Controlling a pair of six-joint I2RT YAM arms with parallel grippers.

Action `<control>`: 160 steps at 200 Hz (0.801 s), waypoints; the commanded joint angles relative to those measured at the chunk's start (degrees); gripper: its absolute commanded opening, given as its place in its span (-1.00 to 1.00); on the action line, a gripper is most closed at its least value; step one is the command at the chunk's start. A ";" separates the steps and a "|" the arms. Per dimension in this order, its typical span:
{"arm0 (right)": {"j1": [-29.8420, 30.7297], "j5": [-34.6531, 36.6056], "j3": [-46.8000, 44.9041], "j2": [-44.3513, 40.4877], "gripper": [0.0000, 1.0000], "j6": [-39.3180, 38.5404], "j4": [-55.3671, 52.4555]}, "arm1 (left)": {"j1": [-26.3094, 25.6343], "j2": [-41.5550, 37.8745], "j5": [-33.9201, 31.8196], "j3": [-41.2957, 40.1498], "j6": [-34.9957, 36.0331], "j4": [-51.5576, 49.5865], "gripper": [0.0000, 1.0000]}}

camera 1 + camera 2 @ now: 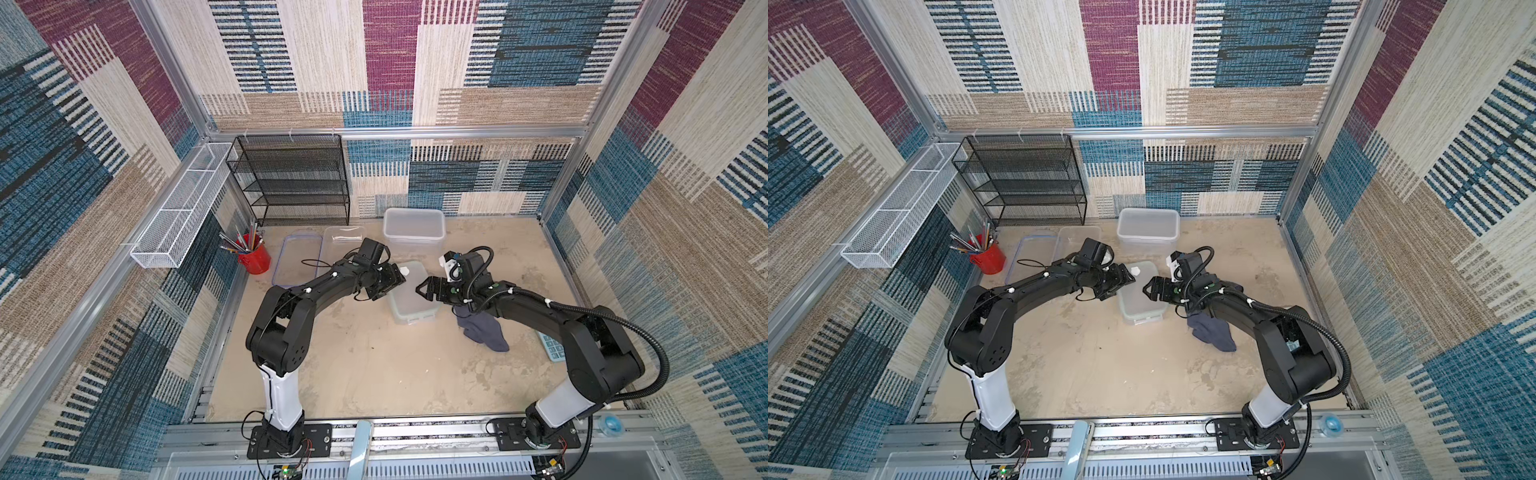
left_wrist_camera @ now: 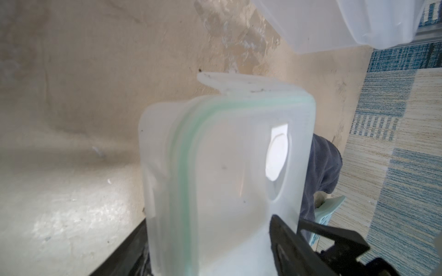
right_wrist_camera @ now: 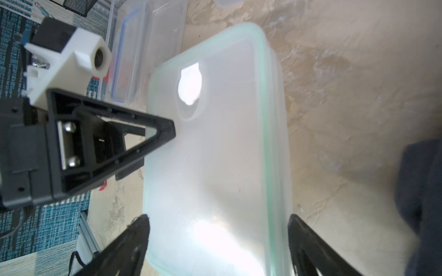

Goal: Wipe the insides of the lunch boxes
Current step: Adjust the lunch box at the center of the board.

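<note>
The smaller frosted lunch box (image 1: 411, 305), with a green-rimmed lid on it, lies mid-table. My left gripper (image 1: 392, 286) holds its left end; in the left wrist view the box (image 2: 222, 155) fills the space between the two fingers, one against the body and one on the lid. My right gripper (image 3: 218, 217) is open, its fingers standing on either side of the box's right end (image 3: 222, 148). The deep lunch box (image 1: 413, 228) stands at the back. The shallower clear lunch box (image 1: 345, 241) lies left of it. The grey cloth (image 1: 486, 334) lies crumpled under my right arm.
A blue-rimmed lid (image 1: 297, 259) lies at the back left beside a red cup of pencils (image 1: 253, 259). A black mesh shelf (image 1: 291, 178) stands against the back wall. A light blue calculator (image 1: 550, 349) sits under my right arm by the right wall.
</note>
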 commanded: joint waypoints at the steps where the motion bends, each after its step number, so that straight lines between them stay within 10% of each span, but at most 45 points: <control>1: 0.84 -1.33 -1.14 -0.89 0.81 3.38 5.19 | 0.08 0.56 -0.42 1.30 3.34 -2.92 0.52; 84: 0.89 7.55 -2.65 -4.62 0.94 5.20 2.93 | 0.29 -2.33 -4.07 -2.85 3.59 -4.09 0.52; 160: 0.86 6.76 -14.96 -6.85 0.83 17.50 22.63 | 0.08 -5.52 -1.56 -7.61 0.20 -1.06 0.51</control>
